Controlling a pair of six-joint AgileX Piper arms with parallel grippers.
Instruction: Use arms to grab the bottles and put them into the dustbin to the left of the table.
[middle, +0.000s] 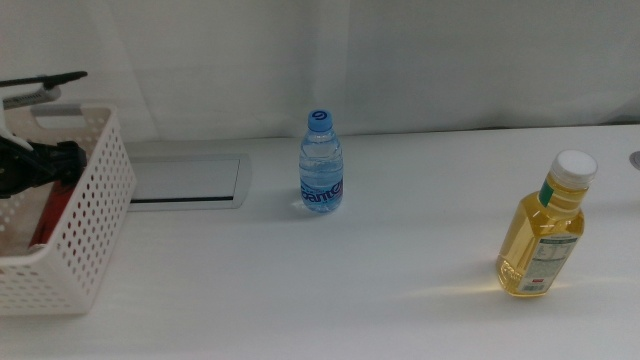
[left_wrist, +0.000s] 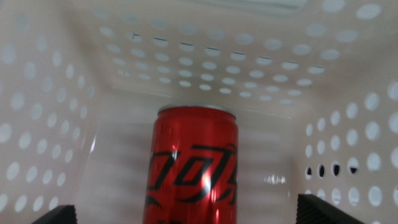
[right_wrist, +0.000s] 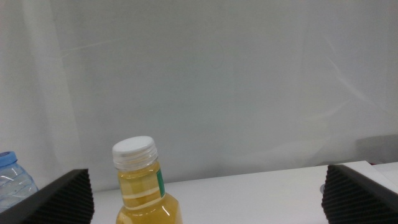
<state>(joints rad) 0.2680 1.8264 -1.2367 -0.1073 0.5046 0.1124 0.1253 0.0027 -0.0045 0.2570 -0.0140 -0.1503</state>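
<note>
Left wrist view looks down into the white perforated plastic basket (left_wrist: 348, 155), where the red aluminium soda can (left_wrist: 193, 165) lies between the left gripper's (left_wrist: 186, 214) two dark jaws. Only the jaw tips show at the frame's lower corners, set wide and well clear of the can's sides, so the gripper is spread and not clamping it. Black script runs across the can's red body, but the lettering is cut off and cannot be read with certainty.

Middle view shows the left arm's black wrist parts (middle: 35, 165) reaching over the basket's (middle: 90, 230) rim at the left of the white tabletop (middle: 300, 290), with a sliver of red (middle: 45, 220) visible inside the basket below them. Just beside the basket is the recessed grey rectangular panel (middle: 185, 180). The small clear water bottle with blue cap and blue label (middle: 321, 163) stands upright near the panel; its label carries dark blue writing too small to read. The taller yellow-liquid bottle with white cap (middle: 545, 228) stands well apart at the right, with a green band at its neck and a printed label, illegible.

Right wrist view shows the right gripper (right_wrist: 205, 214) with its jaws spread wide, the yellow bottle's (right_wrist: 144, 186) cap and neck rising between them without contact.
</note>
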